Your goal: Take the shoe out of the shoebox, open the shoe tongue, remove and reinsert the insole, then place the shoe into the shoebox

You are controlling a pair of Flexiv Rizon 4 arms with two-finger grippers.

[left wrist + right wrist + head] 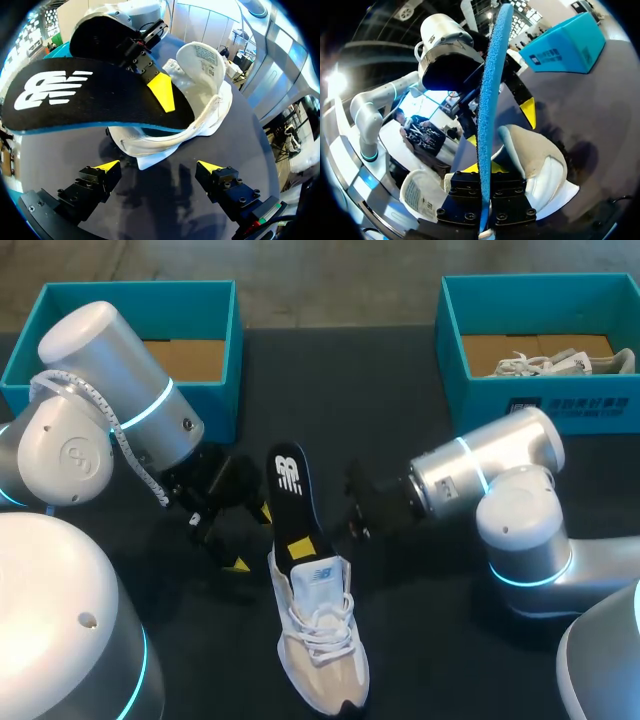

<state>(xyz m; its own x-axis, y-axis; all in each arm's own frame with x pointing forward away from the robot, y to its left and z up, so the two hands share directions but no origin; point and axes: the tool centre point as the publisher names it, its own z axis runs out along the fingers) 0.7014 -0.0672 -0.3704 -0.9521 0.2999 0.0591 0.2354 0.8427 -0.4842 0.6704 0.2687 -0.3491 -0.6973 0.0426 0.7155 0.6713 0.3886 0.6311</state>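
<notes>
Right fingers (510, 200) pinch black, blue-backed foam insole (289, 480), end at white lace-up sneaker (320, 640) on dark surface (420, 620) | left fingers (95, 182) spread beside sneaker | right-side teal cardboard shoebox (540, 390) holds pale second shoe (560, 362)

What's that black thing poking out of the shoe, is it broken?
Not broken, by the look of it: the insole juts half out of the shoe, pinched by the right gripper. Nothing else stands out.

Between left pincer (159, 167) and right pincer (484, 170), insole (290, 490) stands in shoe (320, 645).
</notes>
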